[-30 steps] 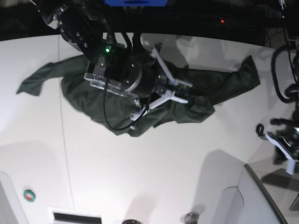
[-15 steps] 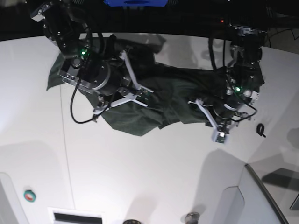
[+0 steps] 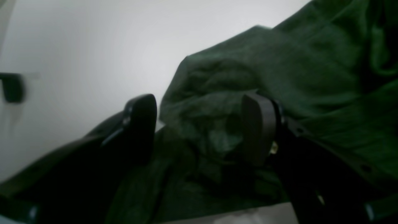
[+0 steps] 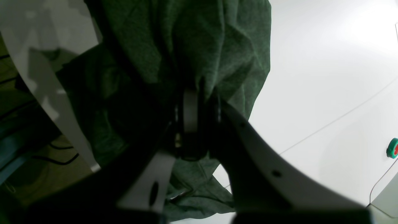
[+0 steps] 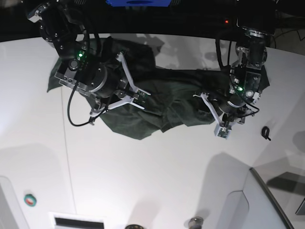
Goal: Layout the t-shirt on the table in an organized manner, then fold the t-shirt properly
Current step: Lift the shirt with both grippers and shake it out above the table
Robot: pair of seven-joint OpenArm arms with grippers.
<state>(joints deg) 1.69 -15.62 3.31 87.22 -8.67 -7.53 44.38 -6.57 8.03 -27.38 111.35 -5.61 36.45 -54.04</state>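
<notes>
Left jaws part over the bunched t-shirt while the right arm keeps its pinch.

Compared with a second ago, the left gripper (image 5: 215, 113) has swung in from the table's edge and its dark pads (image 3: 258, 124) now stand apart astride a rumpled fold, so a second grasp looks about to begin. The right gripper (image 5: 135, 97) stays clamped on the t-shirt (image 5: 167, 102), fabric pinched between its fingers. The shirt is soft, dark green and heavily creased, lying crumpled across the far part of the smooth white table (image 5: 157, 176); laying out remains unfinished.
</notes>
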